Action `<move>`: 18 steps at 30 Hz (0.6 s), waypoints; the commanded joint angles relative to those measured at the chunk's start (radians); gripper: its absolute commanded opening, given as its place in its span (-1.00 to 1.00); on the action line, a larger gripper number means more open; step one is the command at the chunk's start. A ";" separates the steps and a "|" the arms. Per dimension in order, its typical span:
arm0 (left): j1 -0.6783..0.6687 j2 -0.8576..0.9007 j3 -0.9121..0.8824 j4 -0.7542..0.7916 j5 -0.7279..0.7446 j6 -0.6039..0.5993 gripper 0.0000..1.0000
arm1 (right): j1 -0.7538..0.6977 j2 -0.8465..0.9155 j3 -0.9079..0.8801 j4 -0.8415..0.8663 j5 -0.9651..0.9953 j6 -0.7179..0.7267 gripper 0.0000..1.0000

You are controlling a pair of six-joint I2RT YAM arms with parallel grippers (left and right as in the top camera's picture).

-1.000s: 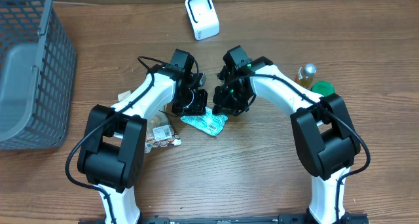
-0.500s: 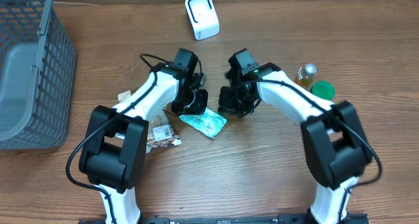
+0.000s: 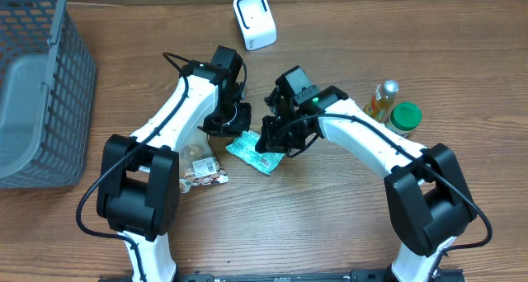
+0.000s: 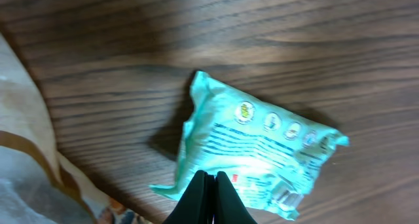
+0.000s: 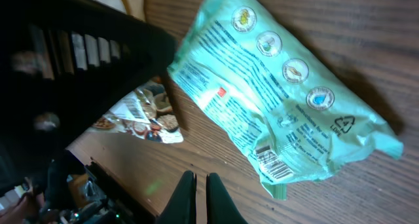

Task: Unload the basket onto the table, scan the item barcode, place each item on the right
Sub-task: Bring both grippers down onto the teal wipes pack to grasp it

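The item is a teal snack packet (image 3: 256, 154) lying flat on the wooden table, also seen in the left wrist view (image 4: 258, 152) and the right wrist view (image 5: 281, 112). Its printed side faces up, and a barcode (image 5: 273, 164) shows near one end. My left gripper (image 3: 236, 131) is shut, its tips (image 4: 209, 181) just over the packet's near edge with nothing visibly between them. At the packet's other side my right gripper (image 3: 269, 142) is shut over bare wood (image 5: 196, 179), holding nothing. The white scanner (image 3: 254, 20) stands at the back of the table.
A grey mesh basket (image 3: 37, 84) fills the far left. A clear snack bag (image 3: 204, 166) lies left of the packet. A small bottle (image 3: 384, 95) and a green-lidded jar (image 3: 406, 115) stand at the right.
My right gripper has swung left and down to the packet's right edge. The left arm has shifted back and left a little. The packet has stayed in place.
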 commanded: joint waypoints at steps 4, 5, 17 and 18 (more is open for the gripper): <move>-0.004 0.054 0.008 0.008 -0.047 -0.006 -0.92 | 0.031 0.020 -0.071 0.056 0.040 0.090 -0.93; -0.006 0.060 0.008 0.011 -0.047 -0.007 -0.91 | 0.031 0.020 -0.077 0.055 0.051 0.090 -0.93; -0.001 0.072 0.029 -0.006 0.122 0.008 -0.92 | 0.031 0.020 -0.088 0.071 0.096 0.091 -0.93; 0.000 0.072 0.034 -0.016 0.138 0.021 -0.92 | 0.032 0.020 -0.088 0.070 0.096 0.091 -0.93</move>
